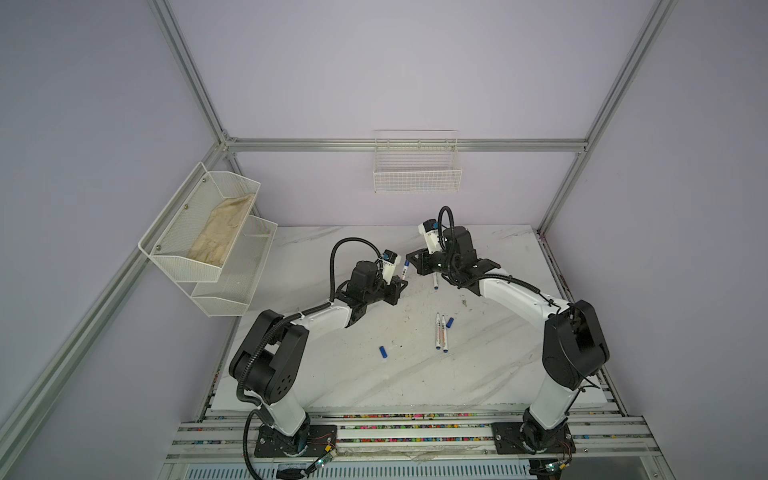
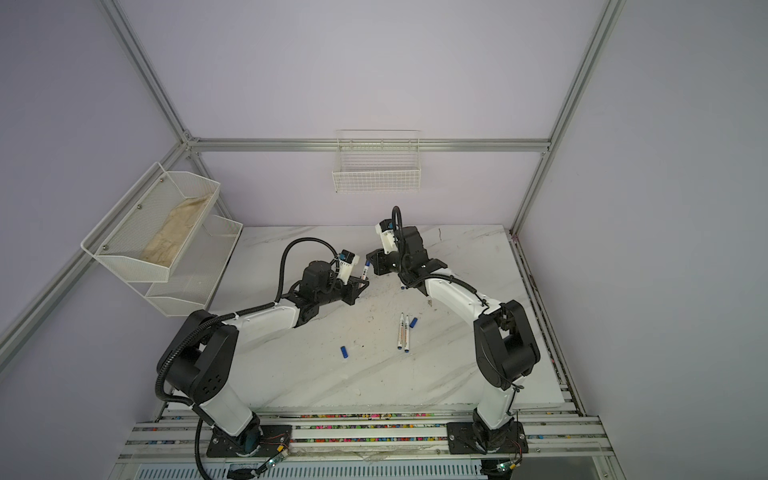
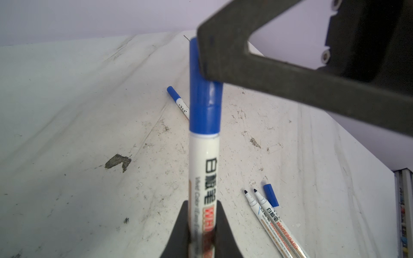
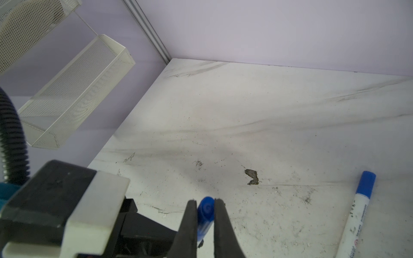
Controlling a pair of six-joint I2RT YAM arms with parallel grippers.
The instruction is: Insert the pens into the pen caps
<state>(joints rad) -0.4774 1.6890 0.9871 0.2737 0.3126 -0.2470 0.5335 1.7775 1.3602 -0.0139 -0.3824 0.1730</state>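
My left gripper point(image 3: 202, 204) is clamped on a pen point(image 3: 203, 165) raised over the table point(image 1: 357, 382), my right gripper point(image 4: 205, 201) pinches the cap point(image 4: 206, 211) on its tip, cap's far end hidden behind that gripper from the left wrist, barrel base blurred.

Scuffed white marble-look tbl point(image 1: 340, 374): two uncapped pens point(image 1: 437, 331) point(image 1: 444, 333) laid side by side at 3 o'clock of ctr, blue cap point(image 1: 450, 322) just beside their tips; 2nd cap point(image 1: 383, 351) seen alone at 7 o'clock, capped pen point(image 1: 434, 281) at 1 o'clock.
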